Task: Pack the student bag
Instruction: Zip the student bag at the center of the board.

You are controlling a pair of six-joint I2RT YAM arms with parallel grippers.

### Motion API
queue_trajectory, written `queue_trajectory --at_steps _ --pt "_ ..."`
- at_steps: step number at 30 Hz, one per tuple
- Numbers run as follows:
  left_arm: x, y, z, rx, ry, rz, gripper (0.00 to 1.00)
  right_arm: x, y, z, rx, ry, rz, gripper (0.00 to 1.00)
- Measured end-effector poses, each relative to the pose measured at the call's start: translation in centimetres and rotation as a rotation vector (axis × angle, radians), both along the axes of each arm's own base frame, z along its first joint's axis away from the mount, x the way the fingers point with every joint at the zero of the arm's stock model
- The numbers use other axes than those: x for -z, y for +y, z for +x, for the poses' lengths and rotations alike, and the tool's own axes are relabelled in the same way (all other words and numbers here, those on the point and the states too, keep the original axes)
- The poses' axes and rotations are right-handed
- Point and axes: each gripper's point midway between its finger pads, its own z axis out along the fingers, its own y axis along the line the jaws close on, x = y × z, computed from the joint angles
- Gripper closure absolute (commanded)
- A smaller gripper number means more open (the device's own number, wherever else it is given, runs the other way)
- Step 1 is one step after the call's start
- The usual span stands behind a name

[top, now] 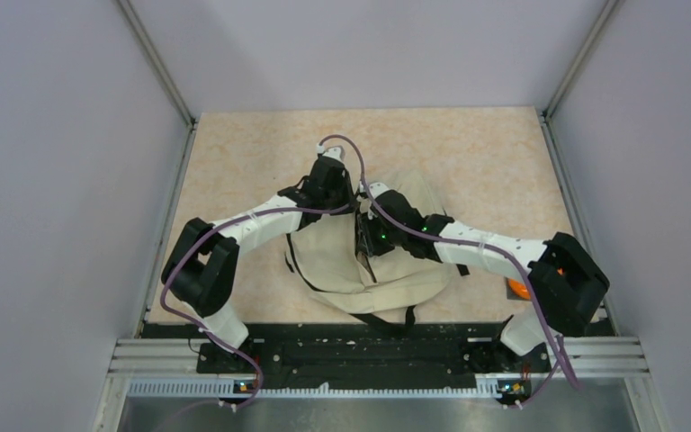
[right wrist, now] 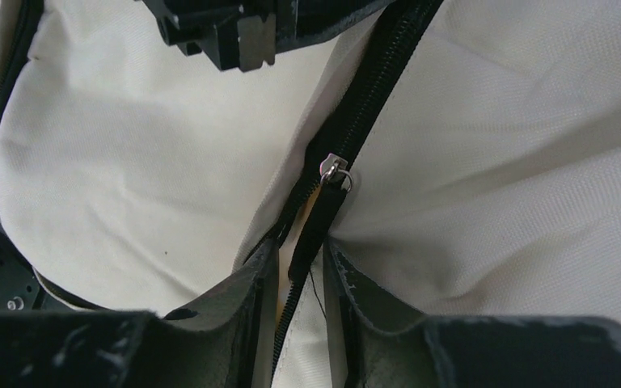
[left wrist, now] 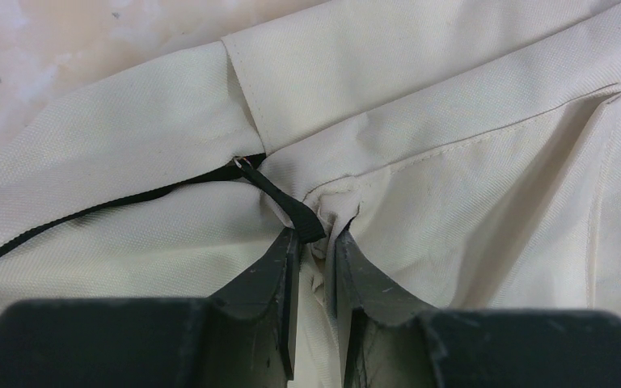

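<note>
Student bag [top: 342, 261]: your left gripper [left wrist: 317, 238] pinches its fabric as a brace; right gripper [right wrist: 299, 250] sits narrow around zipper pull [right wrist: 315, 222], grip unclear.

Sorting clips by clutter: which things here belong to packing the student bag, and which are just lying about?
In the job: student bag, its zipper pull, left tool pinching bag fabric, right tool astride the pull.
Lying about: small orange object, mostly hidden.
</note>
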Motion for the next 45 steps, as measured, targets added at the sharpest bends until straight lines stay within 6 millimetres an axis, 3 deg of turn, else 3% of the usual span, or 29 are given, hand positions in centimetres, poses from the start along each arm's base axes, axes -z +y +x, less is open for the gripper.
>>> queue_trajectory --at_steps 9,17,34,39,43,45 --pt "0.0 0.0 0.0 0.0 -0.001 0.0 1.0 0.7 0.0 0.9 0.028 -0.014 -0.025 0.88" --pt "0.0 0.0 0.0 0.001 -0.002 0.001 1.0 0.8 0.2 1.2 0.036 -0.024 -0.025 0.73" --pt "-0.2 0.0 0.0 0.001 -0.011 -0.005 1.0 0.0 -0.2 3.4 0.143 -0.195 -0.071 0.72" --pt "-0.2 0.1 0.0 0.0 -0.013 -0.007 1.0 0.6 0.2 3.5 0.137 -0.218 -0.096 0.81" --pt "-0.1 0.2 0.0 -0.001 -0.011 -0.006 1.0 1.2 0.5 3.5 0.129 -0.22 -0.105 0.98" --pt "-0.1 0.2 0.0 -0.001 -0.012 -0.006 1.0 1.2 0.5 3.5 0.126 -0.219 -0.102 1.0"
